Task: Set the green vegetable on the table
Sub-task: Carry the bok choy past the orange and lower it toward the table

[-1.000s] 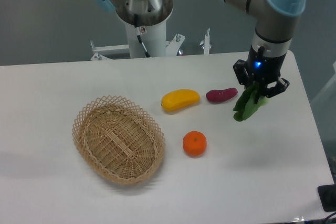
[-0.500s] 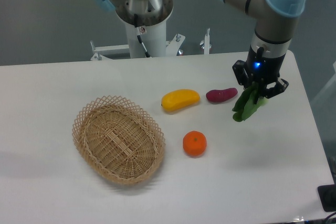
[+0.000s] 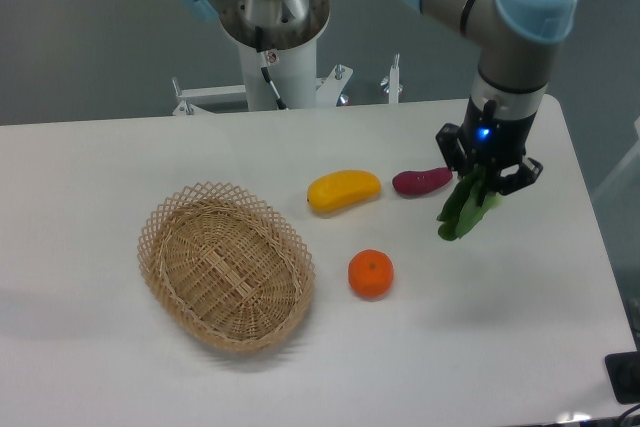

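The green vegetable (image 3: pixel 463 211) hangs with its leaves down from my gripper (image 3: pixel 483 179), which is shut on its upper end. It is held well above the white table (image 3: pixel 480 347), at the right side, right of the purple eggplant piece (image 3: pixel 421 181). The leaf tips do not touch the tabletop.
A yellow fruit (image 3: pixel 343 190) lies left of the eggplant piece. An orange (image 3: pixel 370 273) sits in front of them. A woven wicker basket (image 3: pixel 226 265) stands at the left centre. The robot base (image 3: pixel 272 17) rises behind the table's far edge.
The gripper with the green vegetable has shifted slightly left and a little down. Nothing else has moved.
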